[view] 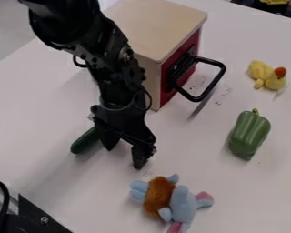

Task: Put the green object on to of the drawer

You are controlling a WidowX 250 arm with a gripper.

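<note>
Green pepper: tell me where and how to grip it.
Take the green pepper across its middle, clear of the stem, from straight above, the hand closing on its long sides. It lies lengthwise, so that narrower width should suit best.

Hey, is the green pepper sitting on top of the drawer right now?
No, the pepper lies on the white table, on the side that the black handle of the drawer faces.

Bright, diffuse light over a white table (pixel 32 132)
A soft shadow slants beneath the drawer handle (pixel 215 84); others are faint.
</note>
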